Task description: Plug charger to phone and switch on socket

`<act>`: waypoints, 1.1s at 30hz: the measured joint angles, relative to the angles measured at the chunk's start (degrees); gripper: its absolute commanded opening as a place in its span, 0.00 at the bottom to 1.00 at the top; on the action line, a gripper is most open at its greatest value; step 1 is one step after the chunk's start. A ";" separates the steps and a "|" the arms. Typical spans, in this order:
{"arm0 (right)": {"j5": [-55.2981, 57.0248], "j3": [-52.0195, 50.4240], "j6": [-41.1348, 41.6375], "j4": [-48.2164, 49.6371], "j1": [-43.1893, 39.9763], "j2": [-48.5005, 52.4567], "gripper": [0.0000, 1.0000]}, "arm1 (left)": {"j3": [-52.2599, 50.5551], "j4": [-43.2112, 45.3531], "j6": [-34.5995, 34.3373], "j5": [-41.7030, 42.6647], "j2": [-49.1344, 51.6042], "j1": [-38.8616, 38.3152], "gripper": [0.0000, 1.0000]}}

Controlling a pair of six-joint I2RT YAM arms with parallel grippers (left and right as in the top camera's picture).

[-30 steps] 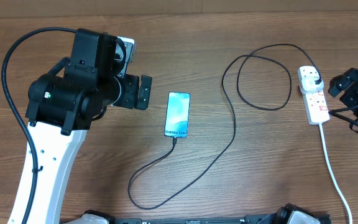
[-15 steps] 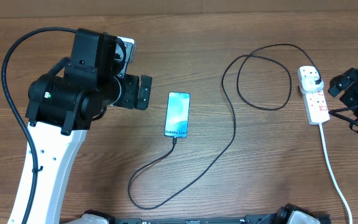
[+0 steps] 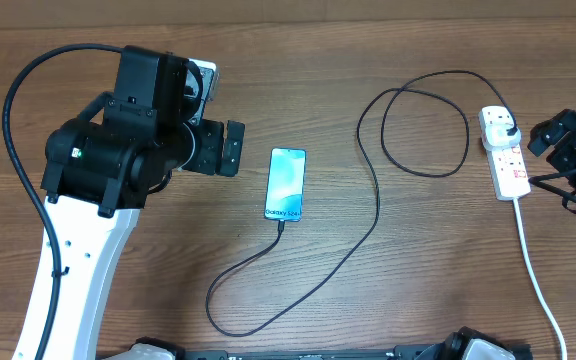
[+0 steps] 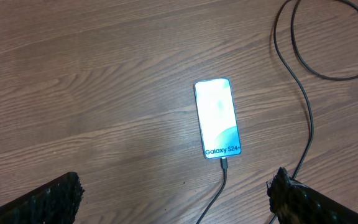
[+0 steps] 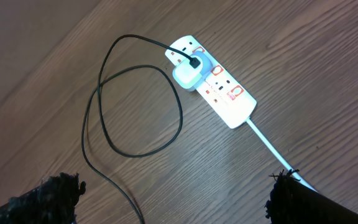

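Observation:
The phone [image 3: 286, 183] lies flat mid-table with its lit "Galaxy S24" screen up; it also shows in the left wrist view [image 4: 217, 118]. The black charger cable [image 3: 373, 215] has its connector tip in the phone's bottom edge [image 4: 224, 165], loops across the table and ends at a plug in the white socket strip [image 3: 505, 153], which also shows in the right wrist view [image 5: 215, 81]. My left gripper [image 3: 226, 148] is open and empty, left of the phone. My right gripper [image 3: 558, 140] is open and empty, just right of the socket.
The socket's white cord [image 3: 536, 270] runs toward the table's front right edge. The charger cable forms a large loop [image 3: 423, 120] between phone and socket and a bend near the front [image 3: 230, 310]. The left arm's white body covers the front left.

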 measured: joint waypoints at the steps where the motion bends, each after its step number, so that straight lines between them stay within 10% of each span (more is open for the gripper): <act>1: 0.00 0.00 -0.02 -0.02 0.00 0.00 1.00 | 0.00 -0.02 0.00 0.00 0.00 0.00 0.99; 21: 0.02 0.00 0.00 -0.02 0.00 0.00 1.00 | -2.93 2.16 -0.02 -0.13 -4.42 0.00 1.00; 33: 0.02 0.00 -0.02 -0.07 0.00 0.02 1.00 | -34.42 40.17 4.31 -2.99 -19.02 0.00 0.99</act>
